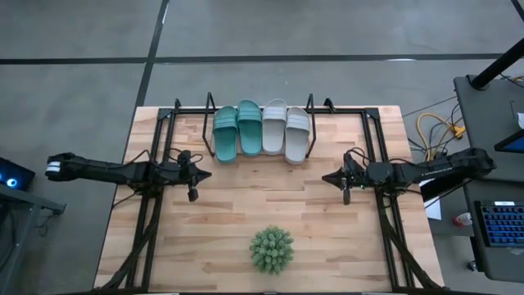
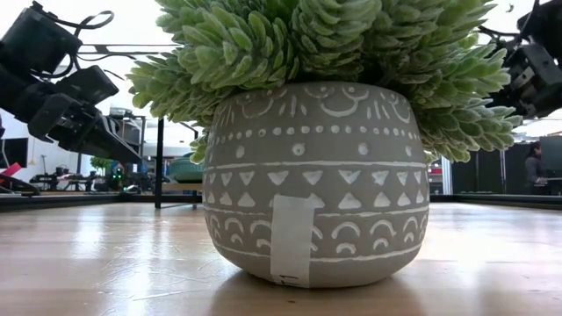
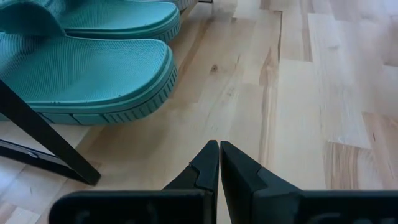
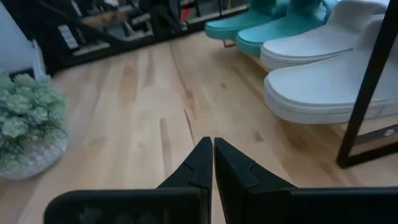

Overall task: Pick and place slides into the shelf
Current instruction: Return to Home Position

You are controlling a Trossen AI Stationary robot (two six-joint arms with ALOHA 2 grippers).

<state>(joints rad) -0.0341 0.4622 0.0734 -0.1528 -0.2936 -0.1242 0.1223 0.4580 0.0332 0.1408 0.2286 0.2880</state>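
Upper centre: slides (image 1: 262,129) on shelf (image 1: 312,104)

Four sit in a row, teal pair left, grey pair right. Left claw (image 1: 206,174) at mid-left and right claw (image 1: 326,177) at mid-right hang over the bench (image 1: 246,215), both pinched closed, empty.

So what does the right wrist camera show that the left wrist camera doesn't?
Only the right wrist view shows the pale grey slides, lying side by side next to the teal pair, the potted plant off to one side, and the right gripper with its fingers shut. Only the left wrist view shows the left gripper, also with its fingers shut. Both views share the teal slides, a black bar crossing in front of the slides, and the bare wooden table.
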